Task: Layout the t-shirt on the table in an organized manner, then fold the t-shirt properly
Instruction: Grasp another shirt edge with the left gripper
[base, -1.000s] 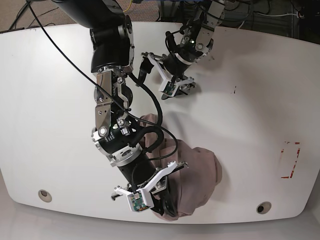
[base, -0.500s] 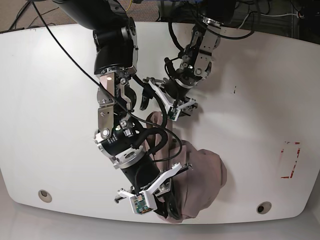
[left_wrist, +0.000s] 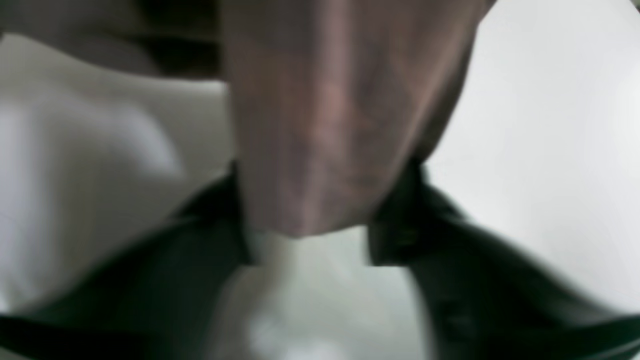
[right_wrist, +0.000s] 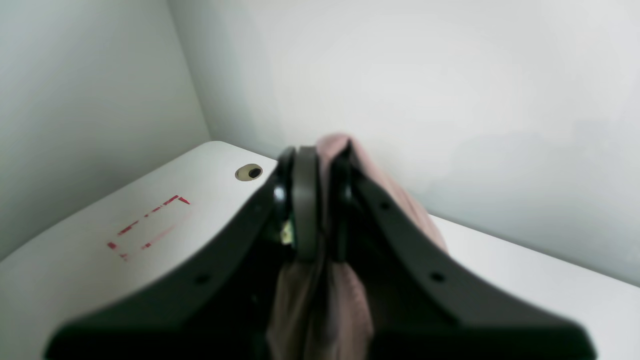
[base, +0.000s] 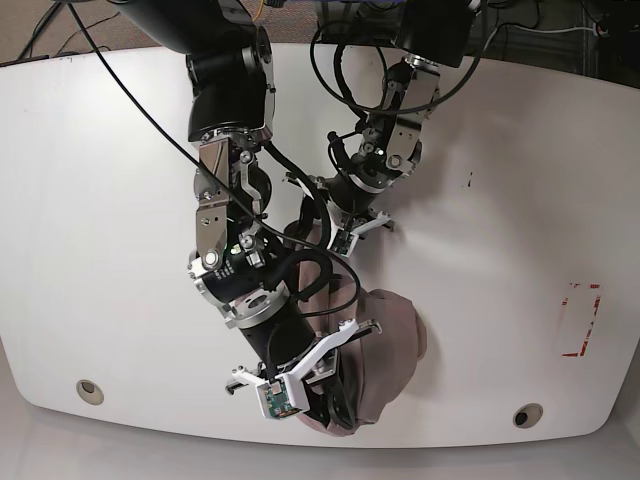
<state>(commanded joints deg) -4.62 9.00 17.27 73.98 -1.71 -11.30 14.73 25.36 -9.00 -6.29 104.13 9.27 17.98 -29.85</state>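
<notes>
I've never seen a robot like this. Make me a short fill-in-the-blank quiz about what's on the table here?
1. The bunched t-shirt is mauve-brown; the table is ____.
2. The right gripper is shut on the ____.
3. The tape rectangle is coloured ____.
4. The left gripper, fabric between its fingers, looks ____.

Missing words: white; t-shirt; red; open

Bare table (base: 100, 200) flanks both arms

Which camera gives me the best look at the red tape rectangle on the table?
The base view: the red tape rectangle lies unobstructed near the right edge of the table. The right wrist view shows it larger but at a slant beside the right gripper. The left wrist view doesn't show it.
</notes>
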